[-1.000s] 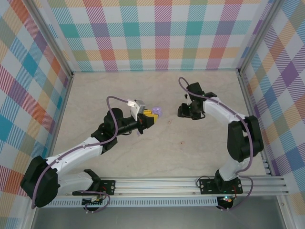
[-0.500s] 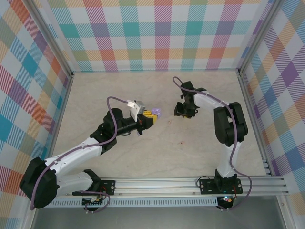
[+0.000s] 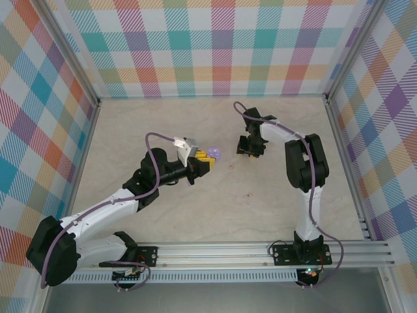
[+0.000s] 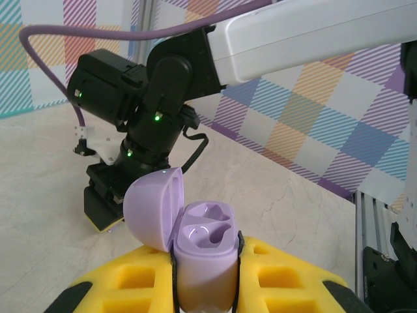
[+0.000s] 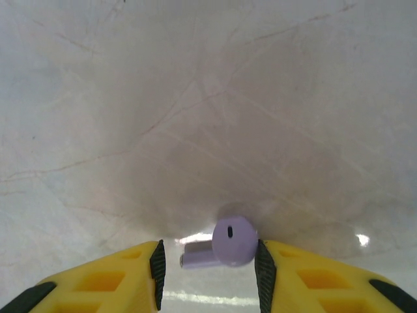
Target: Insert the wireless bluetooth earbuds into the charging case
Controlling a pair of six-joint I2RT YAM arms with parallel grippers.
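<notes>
Low in the middle of the right wrist view, one purple earbud point(image 5: 231, 244) lies on the pale table point(image 5: 195, 98), bracketed by the right gripper point(image 5: 208, 264). One yellow pad touches its round head and the other stands just off the stem, so nothing is pinched. Closing unevenly could flick the tiny piece out sideways. At lower centre of the left wrist view, the left gripper point(image 4: 205, 280) clenches the charging case point(image 4: 203, 244), lid open, both sockets empty; a tilted earbud would likely miss them.
</notes>
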